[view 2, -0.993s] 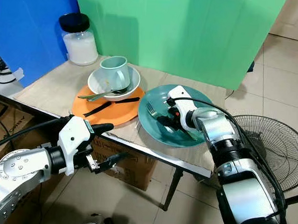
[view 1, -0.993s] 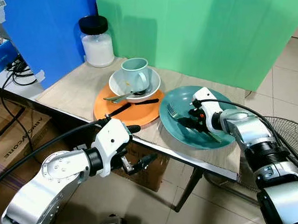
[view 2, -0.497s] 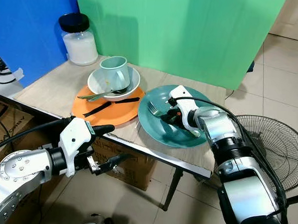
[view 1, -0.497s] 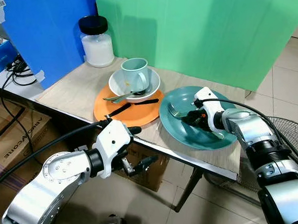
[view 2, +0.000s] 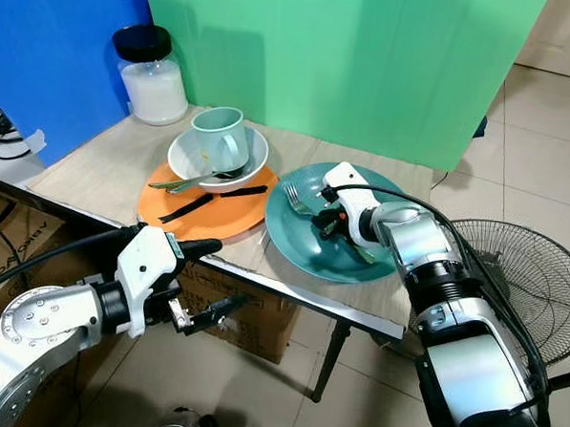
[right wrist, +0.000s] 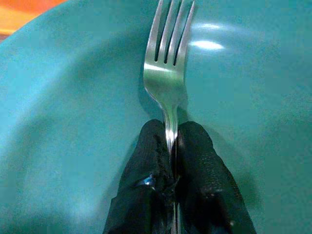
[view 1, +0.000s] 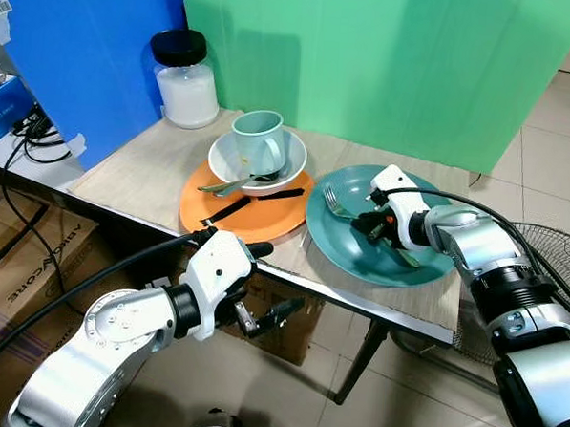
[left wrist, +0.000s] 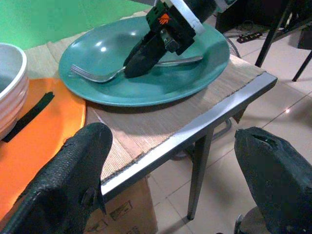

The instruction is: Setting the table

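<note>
Two black fingers of the right gripper (right wrist: 173,168) are pressed together on the neck of the slim polished steel fork (right wrist: 168,73), just behind the tines, over the wide teal glazed dinner plate (view 1: 354,260). From the head views the fork looks slightly tilted, tines toward the orange plate, though I cannot tell whether its tip touches the glaze. The fork is light, rigid and slick; held on such a narrow, smooth shaft it could swivel or slide between the pads, so the neck, where the metal flattens and widens, seems a reasonable place to hold it, and a slow, level carry seems wise.

The teal plate sits near the right front corner of the pale woven-look tabletop with a metal edge (view 1: 153,173). Just beside it lies a flat round matte orange plate (view 1: 194,209) carrying a white ceramic bowl (view 1: 232,163), a pale green mug (view 1: 260,140) standing inside the bowl, a spoon (view 1: 231,183) resting on the bowl's rim, and two dark flat sticks (view 1: 252,200). The crockery is hard, glossy and breakable. A clear jar with a black lid and white contents (view 1: 185,79) stands at the back.

The left gripper (view 1: 262,281) hangs above tabletop height, just off the table's front edge, its fingers spread apart and holding nothing.
</note>
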Motion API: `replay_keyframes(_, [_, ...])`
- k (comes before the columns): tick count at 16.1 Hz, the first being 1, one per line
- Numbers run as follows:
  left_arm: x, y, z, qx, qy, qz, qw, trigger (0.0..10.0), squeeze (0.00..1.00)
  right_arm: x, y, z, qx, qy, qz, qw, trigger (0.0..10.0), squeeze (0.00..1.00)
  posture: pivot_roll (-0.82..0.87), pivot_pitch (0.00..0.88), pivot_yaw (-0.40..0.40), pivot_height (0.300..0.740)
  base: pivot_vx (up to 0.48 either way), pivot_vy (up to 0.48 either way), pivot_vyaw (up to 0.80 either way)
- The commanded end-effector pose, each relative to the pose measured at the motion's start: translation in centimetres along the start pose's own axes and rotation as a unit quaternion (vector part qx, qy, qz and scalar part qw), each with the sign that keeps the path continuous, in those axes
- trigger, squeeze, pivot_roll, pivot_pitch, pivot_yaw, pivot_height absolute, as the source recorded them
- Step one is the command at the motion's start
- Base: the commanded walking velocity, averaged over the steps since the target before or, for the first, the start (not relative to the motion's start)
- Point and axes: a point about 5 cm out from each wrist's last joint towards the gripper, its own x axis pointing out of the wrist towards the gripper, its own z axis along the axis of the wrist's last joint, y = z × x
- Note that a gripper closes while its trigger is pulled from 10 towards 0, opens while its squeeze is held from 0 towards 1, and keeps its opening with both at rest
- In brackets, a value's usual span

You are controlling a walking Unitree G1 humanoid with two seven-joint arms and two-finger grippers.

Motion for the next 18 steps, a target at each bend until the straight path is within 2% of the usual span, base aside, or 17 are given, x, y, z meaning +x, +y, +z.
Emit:
replay_keyframes(1, [0.1,0.2,0.1,0.008,-0.001,0.005,1.000,10.0,0.03,-0.2,-0.3,-0.1,0.010,-0.006,-0.006,1.000,0.0,0.00,0.06,0.069,0.037,0.740,0.000,0.000,0.00])
replay_keyframes(3, [0.1,0.4,0.2,0.011,-0.005,0.013,1.000,10.0,0.03,-1.1,-0.9,1.0,0.026,-0.053,-0.033,0.998,0.0,0.00,0.06,0.063,0.039,0.740,0.000,0.000,0.00])
replay_keyframes(4, [0.2,0.6,0.4,0.014,-0.011,0.025,1.000,10.0,0.04,-2.0,-1.3,1.9,0.035,-0.097,-0.062,0.993,0.0,0.00,0.06,0.059,0.037,0.740,0.000,0.000,0.00])
replay_keyframes(6, [0.4,1.2,0.6,0.015,-0.019,0.054,0.998,10.0,0.04,-3.3,-1.2,2.8,0.054,-0.162,-0.096,0.981,0.0,0.00,0.06,0.059,0.035,0.740,0.000,0.000,0.00])
replay_keyframes(8, [0.9,1.5,0.7,0.020,-0.019,0.086,0.996,10.0,0.03,-4.7,0.1,3.2,0.068,-0.227,-0.126,0.963,0.0,0.00,0.06,0.065,0.038,0.740,0.000,0.000,0.00])
replay_keyframes(10, [1.3,1.7,1.1,0.024,-0.025,0.108,0.994,10.0,0.03,-5.5,1.2,3.2,0.067,-0.259,-0.145,0.953,0.0,0.00,0.06,0.066,0.044,0.740,0.000,0.000,0.00])
replay_keyframes(11, [1.6,2.2,1.7,0.023,-0.038,0.136,0.990,10.0,0.03,-6.5,2.4,3.3,0.075,-0.294,-0.158,0.940,0.0,0.00,0.06,0.077,0.039,0.740,0.000,0.000,0.00])
replay_keyframes(14, [1.5,2.9,2.4,0.019,-0.062,0.187,0.980,10.0,0.03,-8.4,4.8,2.6,0.106,-0.333,-0.187,0.918,0.0,0.00,0.05,0.082,0.026,0.740,0.000,0.000,0.00])
replay_keyframes(15, [1.5,3.1,2.5,0.014,-0.067,0.199,0.978,10.0,0.03,-8.9,5.5,2.4,0.119,-0.349,-0.206,0.906,0.0,0.00,0.05,0.084,0.023,0.740,0.000,0.000,0.00])
replay_keyframes(16, [1.5,3.2,2.6,0.008,-0.069,0.205,0.976,10.0,0.02,-9.4,6.1,2.3,0.133,-0.366,-0.222,0.894,4.0,0.00,0.05,0.084,0.021,0.740,0.000,0.000,0.00])
replay_keyframes(17, [1.5,3.2,2.6,0.007,-0.069,0.209,0.975,10.0,0.02,-9.6,6.4,2.2,0.142,-0.368,-0.228,0.890,10.0,0.00,0.05,0.084,0.021,0.740,0.000,0.000,0.00])
replay_keyframes(18, [1.5,3.3,2.6,0.007,-0.071,0.214,0.974,10.0,0.02,-9.7,6.9,2.1,0.143,-0.372,-0.233,0.887,10.0,0.00,0.05,0.084,0.021,0.740,0.000,0.000,0.00])
